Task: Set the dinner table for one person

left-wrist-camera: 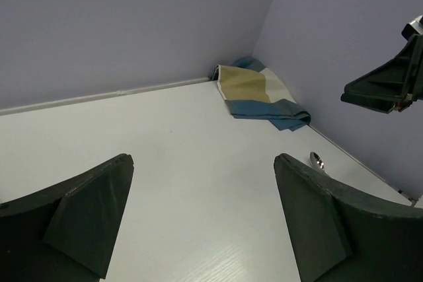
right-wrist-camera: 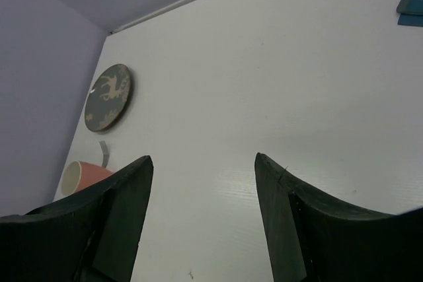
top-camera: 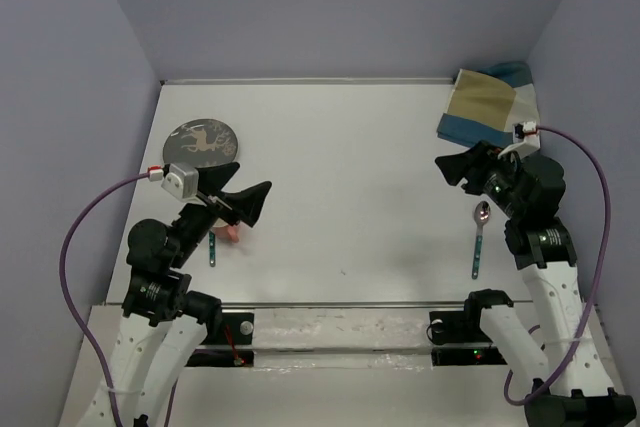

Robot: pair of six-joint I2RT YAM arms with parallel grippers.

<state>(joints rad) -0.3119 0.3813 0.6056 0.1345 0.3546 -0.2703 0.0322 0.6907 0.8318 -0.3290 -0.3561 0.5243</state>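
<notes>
On the white dinner table point(top-camera: 350, 137), a dark round plate point(top-camera: 200, 140) with a deer pattern lies at the far left. A pink cup point(top-camera: 231, 233) and a teal-handled utensil point(top-camera: 213, 248) sit close in front of it, partly under my left arm. At the right lies a spoon point(top-camera: 480, 237) with a teal handle. My left gripper point(top-camera: 254, 179) hovers open above the cup area, with nothing between its fingers point(left-wrist-camera: 92, 209). Facing left beside the spoon, my right gripper point(top-camera: 447, 173) is open and holds nothing. Its wrist view shows the plate point(right-wrist-camera: 109, 97) and the cup point(right-wrist-camera: 82, 175).
A folded blue, tan and white checked cloth mat point(top-camera: 487, 107) is bunched in the far right corner, also visible as the cloth point(left-wrist-camera: 261, 94) in the left wrist view. Lilac walls close off the table on three sides. A rail point(top-camera: 340, 305) runs along the near edge.
</notes>
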